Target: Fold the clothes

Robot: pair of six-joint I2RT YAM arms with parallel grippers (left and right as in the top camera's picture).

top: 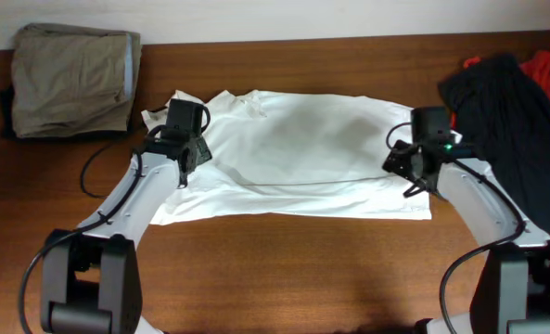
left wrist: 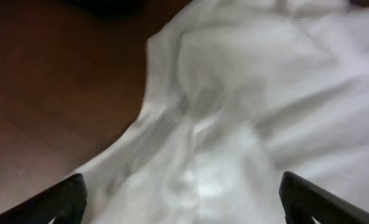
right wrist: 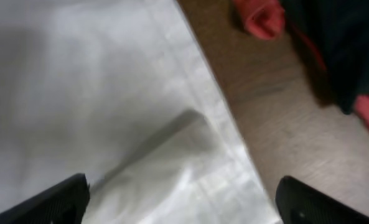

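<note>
Item: white shirt (top: 302, 153). Thin, soft, crumpled in places. Spread flat on the bench (top: 284, 278), long axis side to side. Crosswise crease along the near half, most likely a first fold already laid.

Left tool (top: 189, 148): over the shirt's left end, just inside the edge. Fingers (left wrist: 66, 199) spread wide, nothing pinched between them, rumpled hem and seam directly beneath in the left wrist view. Arm reaching forward from the near edge of the bench, forearm lying low across the shirt's left corner, wrist tipped downward.

Right tool (top: 406, 165): at the shirt's right edge, partly over bare wood. Fingers likewise wide apart and empty. Edge of the cloth and a folded-over flap below in the right wrist view. Arm angled in from the near right, elbow out, wrist pitched down.

Governing relation: cloth straight under each tool, one end per arm, neither nearer than the other. Next fold judged to call for a fresh pinch at both ends, then a carry across the long axis.

Not for folding:
- khaki trousers (top: 70, 79), close beside the shirt's left end
- black garment (top: 506, 111), near the shirt's right end
- red garment (top: 543, 70), beside the black garment
</note>
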